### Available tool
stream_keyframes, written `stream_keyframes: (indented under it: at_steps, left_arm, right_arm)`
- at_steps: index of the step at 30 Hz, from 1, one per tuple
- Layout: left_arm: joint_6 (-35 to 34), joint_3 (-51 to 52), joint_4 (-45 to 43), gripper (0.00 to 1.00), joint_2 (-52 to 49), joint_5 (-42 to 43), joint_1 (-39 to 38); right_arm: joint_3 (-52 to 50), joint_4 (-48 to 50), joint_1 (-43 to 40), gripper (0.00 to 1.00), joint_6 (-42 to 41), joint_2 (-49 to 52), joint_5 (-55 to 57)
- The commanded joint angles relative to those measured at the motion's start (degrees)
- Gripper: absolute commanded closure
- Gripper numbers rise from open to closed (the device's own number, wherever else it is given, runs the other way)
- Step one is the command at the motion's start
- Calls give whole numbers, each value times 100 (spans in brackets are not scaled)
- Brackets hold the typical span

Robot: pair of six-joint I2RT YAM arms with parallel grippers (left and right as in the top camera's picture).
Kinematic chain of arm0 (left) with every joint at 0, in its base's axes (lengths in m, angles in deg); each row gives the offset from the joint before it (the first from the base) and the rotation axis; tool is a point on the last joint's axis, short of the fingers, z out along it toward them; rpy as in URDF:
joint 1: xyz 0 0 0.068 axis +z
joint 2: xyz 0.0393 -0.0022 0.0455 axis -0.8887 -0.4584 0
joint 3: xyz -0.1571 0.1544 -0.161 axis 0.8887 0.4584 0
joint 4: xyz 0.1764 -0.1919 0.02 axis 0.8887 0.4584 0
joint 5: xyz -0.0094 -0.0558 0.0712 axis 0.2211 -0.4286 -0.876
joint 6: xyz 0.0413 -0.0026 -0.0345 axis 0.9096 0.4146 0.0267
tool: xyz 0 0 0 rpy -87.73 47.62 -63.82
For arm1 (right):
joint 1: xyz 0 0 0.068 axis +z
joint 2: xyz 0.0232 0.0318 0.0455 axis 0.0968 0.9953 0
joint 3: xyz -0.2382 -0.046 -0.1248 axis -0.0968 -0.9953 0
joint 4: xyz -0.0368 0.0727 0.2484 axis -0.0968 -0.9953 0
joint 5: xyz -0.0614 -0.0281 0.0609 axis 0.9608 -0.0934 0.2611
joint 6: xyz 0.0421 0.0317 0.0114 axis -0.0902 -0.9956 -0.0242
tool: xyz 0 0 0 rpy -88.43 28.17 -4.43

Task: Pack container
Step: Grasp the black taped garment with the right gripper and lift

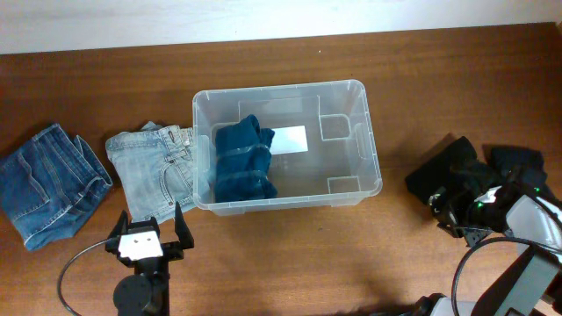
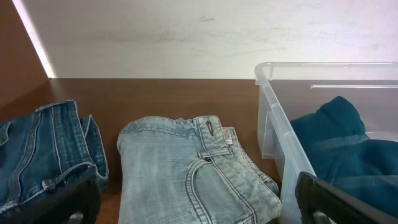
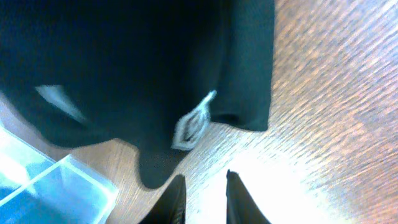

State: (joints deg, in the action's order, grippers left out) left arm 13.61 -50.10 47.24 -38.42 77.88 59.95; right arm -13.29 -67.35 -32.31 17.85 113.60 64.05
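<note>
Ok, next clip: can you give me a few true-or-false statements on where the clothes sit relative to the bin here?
1. The container already holds a folded dark teal garment. True.
2. The light blue jeans lie inside the container. False: they lie on the table just outside its left wall.
3. The left gripper is open and empty. True.
4. The black garment lies left of the container. False: it lies on the table to the right, by the right gripper.
5. The dark blue jeans lie on the table at the far left. True.
</note>
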Motion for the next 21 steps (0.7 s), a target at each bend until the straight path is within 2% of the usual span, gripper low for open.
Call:
stream_keyframes:
  at_steps: [1,6,12,13,15,16,17,18,21]
  left_arm:
    - [85,57,-17,0,50,20,31]
    - [85,57,-17,1,50,20,31]
    - [87,57,-17,1,50,20,31]
    - [85,57,-17,1,50,20,31]
    - [87,57,-17,1,50,20,31]
    - [85,57,-17,1,50,17,31]
    - [85,57,-17,1,50,20,31]
    - [85,57,-17,1,50,20,31]
    - [85,57,-17,1,50,17,31]
  right_arm:
    - [645,-490,35,81,623,-17,-70]
    - [1381,-1163,35,75,1008,-17,-52]
    - [1711,-1086,20,62,1027,-17,-31]
    - [1709,-1025,4,57,1025,-15,20]
    - [1709,-914,-52,32,1023,-15,330]
    - [1707,-890,-92,16,1023,-15,476]
    - [1700,-874,-131,5,1014,-13,577]
    - [1698,-876,-175,1,1003,-13,564]
    - [1696,-833,-315,1,1001,7,533]
